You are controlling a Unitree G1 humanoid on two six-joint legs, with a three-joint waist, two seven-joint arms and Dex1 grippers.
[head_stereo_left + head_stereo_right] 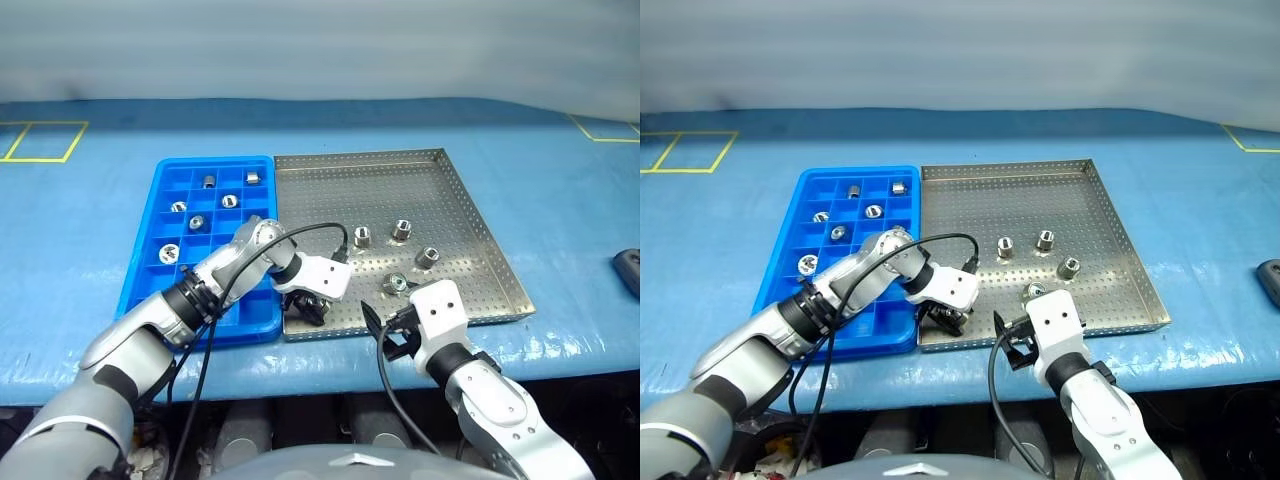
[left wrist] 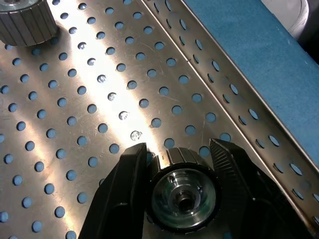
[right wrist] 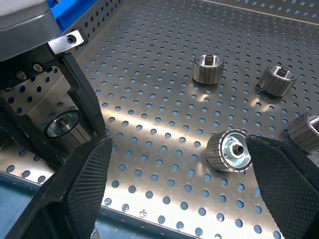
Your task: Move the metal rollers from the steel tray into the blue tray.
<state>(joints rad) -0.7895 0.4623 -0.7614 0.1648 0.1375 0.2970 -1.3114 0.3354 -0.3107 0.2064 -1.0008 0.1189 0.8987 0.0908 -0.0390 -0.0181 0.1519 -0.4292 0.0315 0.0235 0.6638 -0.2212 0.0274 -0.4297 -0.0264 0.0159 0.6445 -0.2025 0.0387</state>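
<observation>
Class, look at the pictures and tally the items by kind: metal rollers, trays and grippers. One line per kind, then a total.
Metal rollers: 11 (5 in steel tray, 6 in blue tray)
Trays: 2, steel tray and blue tray
Grippers: 2, left gripper and right gripper
Total: 15

Steel tray (image 1: 455,215): perforated, on a blue table (image 1: 90,210), touching the blue tray (image 1: 168,190) at its left side. Four metal rollers (image 1: 401,230) loose on its floor. Blue tray: six rollers in separate compartments. Left gripper (image 1: 304,306) at the steel tray's near-left corner; right gripper (image 1: 392,335) over its near rim.
</observation>
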